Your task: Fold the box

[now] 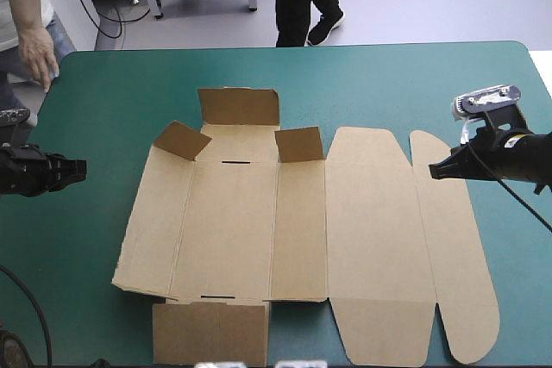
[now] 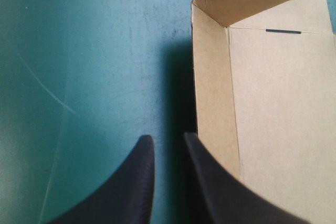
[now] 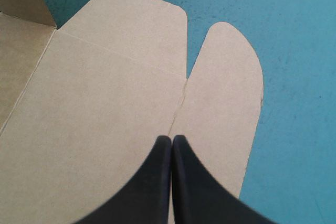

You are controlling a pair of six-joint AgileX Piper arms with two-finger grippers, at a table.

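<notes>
The right hand (image 3: 172, 138) was pressed together and the left hand (image 2: 166, 139) spread; it should slowly lift the side of the box (image 1: 233, 221).

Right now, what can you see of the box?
The box is a cut sheet of brown board, lying open on the teal-green cover. Its left wall and three far flaps stand partly raised; two thin slots mark the base. The lid panel and rounded tuck flap lie flat to the right. The right gripper, jaws shut, is over their crease; the left gripper is beside the left wall.
</notes>
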